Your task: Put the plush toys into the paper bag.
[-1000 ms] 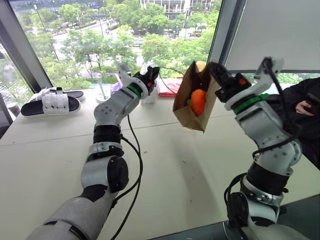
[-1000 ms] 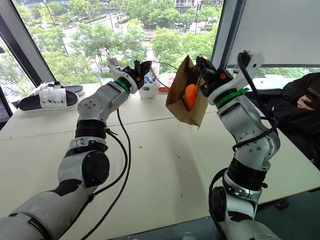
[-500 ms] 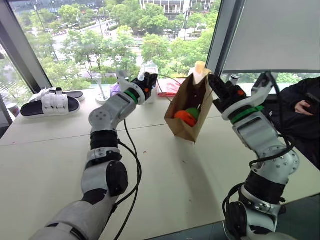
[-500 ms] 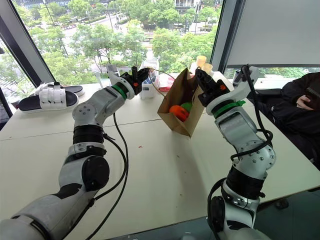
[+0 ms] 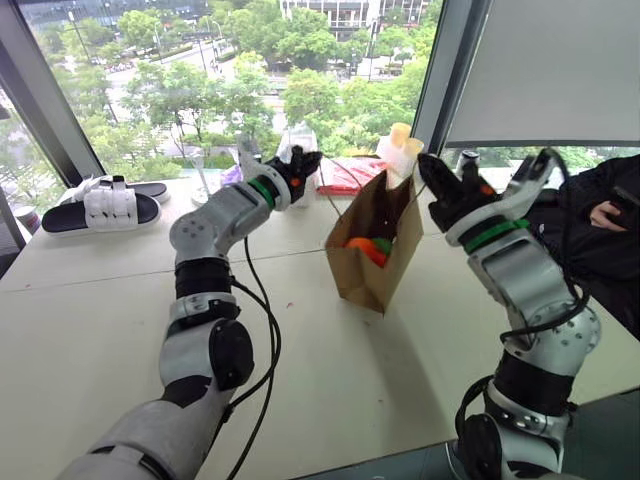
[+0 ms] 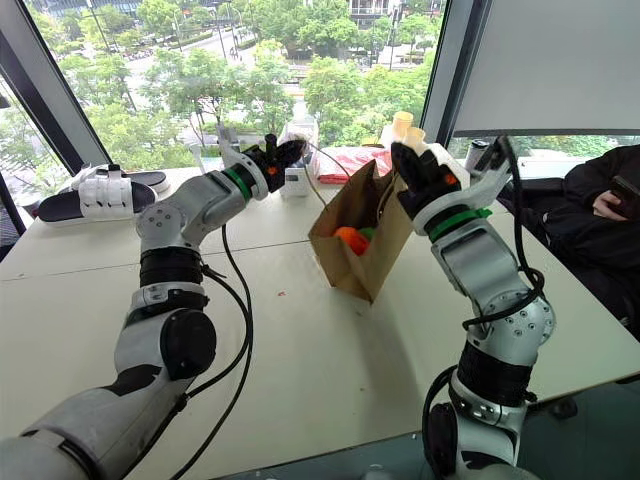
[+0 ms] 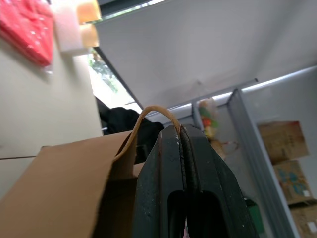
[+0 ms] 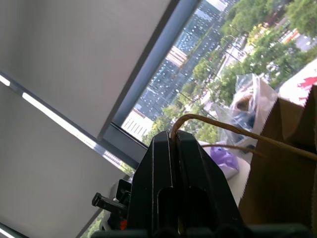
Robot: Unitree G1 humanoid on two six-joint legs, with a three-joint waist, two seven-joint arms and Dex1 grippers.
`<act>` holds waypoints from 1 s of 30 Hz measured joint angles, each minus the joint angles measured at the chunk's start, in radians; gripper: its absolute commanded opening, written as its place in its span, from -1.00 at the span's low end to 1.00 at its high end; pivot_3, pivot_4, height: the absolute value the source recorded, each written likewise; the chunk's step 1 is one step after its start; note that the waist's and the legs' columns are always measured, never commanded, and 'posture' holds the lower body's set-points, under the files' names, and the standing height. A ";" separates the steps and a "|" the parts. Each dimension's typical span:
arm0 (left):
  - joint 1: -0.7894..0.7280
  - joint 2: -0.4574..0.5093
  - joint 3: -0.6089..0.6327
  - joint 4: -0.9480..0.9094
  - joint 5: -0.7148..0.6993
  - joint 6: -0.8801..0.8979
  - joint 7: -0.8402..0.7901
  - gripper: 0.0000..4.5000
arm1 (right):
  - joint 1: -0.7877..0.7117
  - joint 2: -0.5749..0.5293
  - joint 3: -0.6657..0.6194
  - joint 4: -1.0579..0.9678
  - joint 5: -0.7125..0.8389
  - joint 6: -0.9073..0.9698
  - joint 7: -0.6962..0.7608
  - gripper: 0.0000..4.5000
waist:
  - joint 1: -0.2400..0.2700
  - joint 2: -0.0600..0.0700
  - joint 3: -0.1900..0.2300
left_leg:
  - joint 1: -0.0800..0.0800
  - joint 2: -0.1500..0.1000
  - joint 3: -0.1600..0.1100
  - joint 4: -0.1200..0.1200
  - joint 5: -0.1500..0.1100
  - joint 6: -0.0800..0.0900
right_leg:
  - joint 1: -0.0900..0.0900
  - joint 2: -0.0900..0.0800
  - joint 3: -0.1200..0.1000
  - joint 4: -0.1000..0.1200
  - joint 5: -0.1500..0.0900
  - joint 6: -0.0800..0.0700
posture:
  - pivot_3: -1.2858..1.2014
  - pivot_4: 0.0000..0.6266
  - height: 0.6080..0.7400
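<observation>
Now I am pinching the brown kraft paper bag (image 5: pixel 372 250) by its twisted loop handles with the left gripper (image 5: pixel 302 166) and right gripper (image 5: pixel 432 172), orange plush toy (image 5: pixel 363 247) and green plush toy (image 5: pixel 383 244) sitting inside above the white table (image 5: pixel 100 320).

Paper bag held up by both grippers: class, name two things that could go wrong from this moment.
1. Each gripper, left and right, is shut on a thin twisted handle; pulling apart might tear a handle off the paper bag.
2. The bag hangs tilted with its mouth open, so the orange toy and green toy could tumble out if it tips further.
</observation>
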 measured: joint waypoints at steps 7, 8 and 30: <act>0.040 -0.022 -0.022 0.017 0.067 -0.017 -0.039 -0.57 | 0.095 -0.004 0.031 0.003 -0.034 -0.052 -0.003 -0.39 | 0.002 0.000 0.000 | 0.000 0.000 0.000 0.000 0.000 0.000 | 0.000 0.000 0.000 0.000 0.000 0.000 | 0.03 -0.52 1.00; 0.040 -0.024 -0.026 0.018 0.079 -0.024 -0.046 -0.38 | 0.104 -0.006 0.031 0.005 -0.043 -0.058 -0.003 -0.17 | 0.002 0.000 0.000 | 0.000 0.000 0.000 0.000 0.000 0.000 | 0.000 0.000 0.000 0.000 0.000 0.000 | 0.03 -0.52 1.00; 0.375 0.207 -0.272 -0.375 0.186 0.187 -0.516 0.97 | 0.452 -0.276 0.059 -0.114 -0.149 -0.044 0.347 1.00 | 0.004 0.000 0.000 | 0.004 0.000 0.002 0.001 -0.002 0.003 | 0.006 0.001 0.001 -0.005 0.000 0.000 | 0.03 -0.52 1.00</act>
